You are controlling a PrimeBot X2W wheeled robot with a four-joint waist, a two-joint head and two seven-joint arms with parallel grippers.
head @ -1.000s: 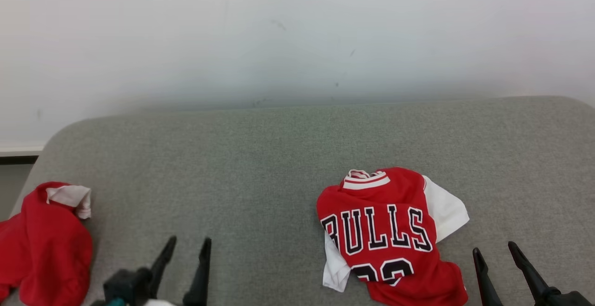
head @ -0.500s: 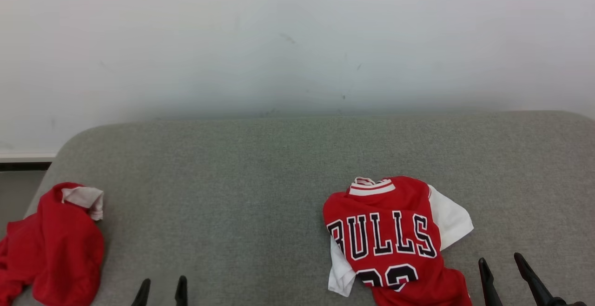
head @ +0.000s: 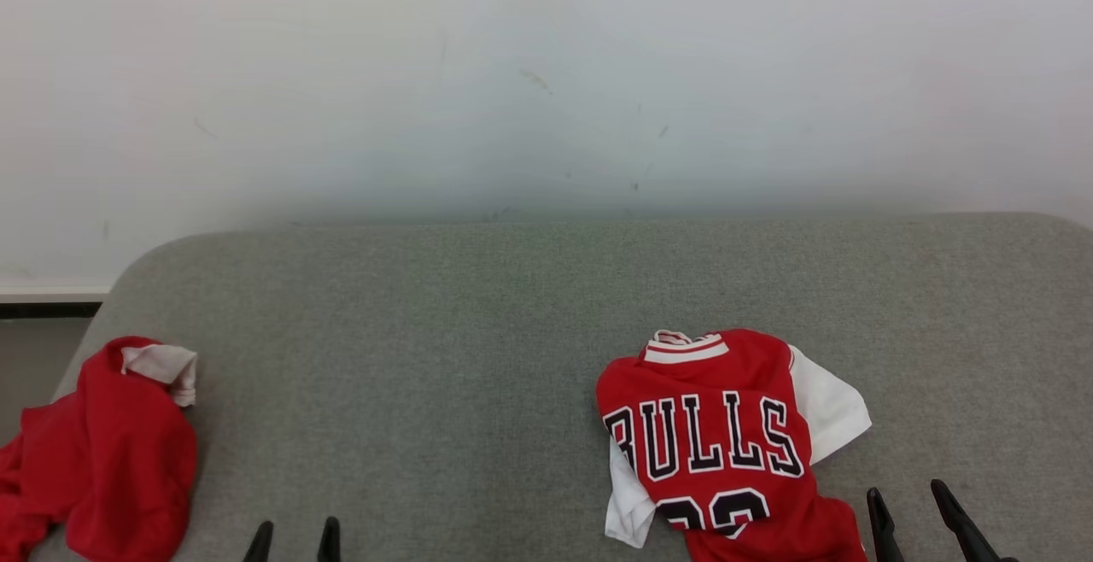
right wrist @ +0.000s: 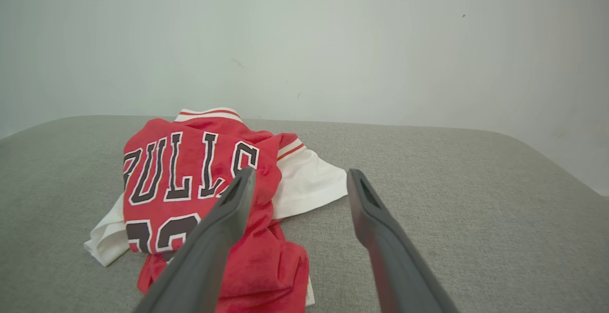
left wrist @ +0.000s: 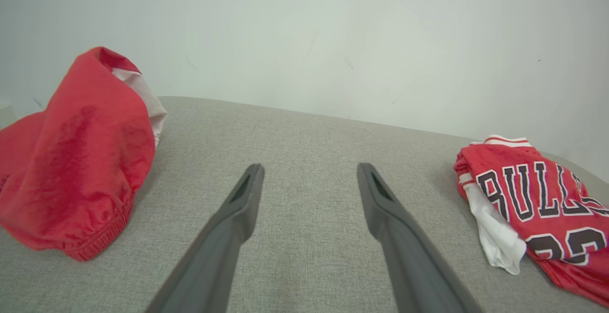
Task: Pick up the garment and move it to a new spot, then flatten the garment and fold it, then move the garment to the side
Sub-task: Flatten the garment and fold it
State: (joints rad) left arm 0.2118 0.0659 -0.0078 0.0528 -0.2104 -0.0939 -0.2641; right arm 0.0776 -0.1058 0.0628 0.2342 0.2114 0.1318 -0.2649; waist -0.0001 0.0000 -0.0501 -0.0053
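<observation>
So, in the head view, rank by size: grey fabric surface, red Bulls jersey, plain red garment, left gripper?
Grey fabric surface
Then red Bulls jersey and plain red garment: alike, both cropped, unranked
left gripper smallest

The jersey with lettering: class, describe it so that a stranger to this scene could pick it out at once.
A grey padded surface below a white wall holds two red garments. The jersey lies at the robot's right, beside the right gripper. Unlike the plain red garment, it reads BULLS.
</observation>
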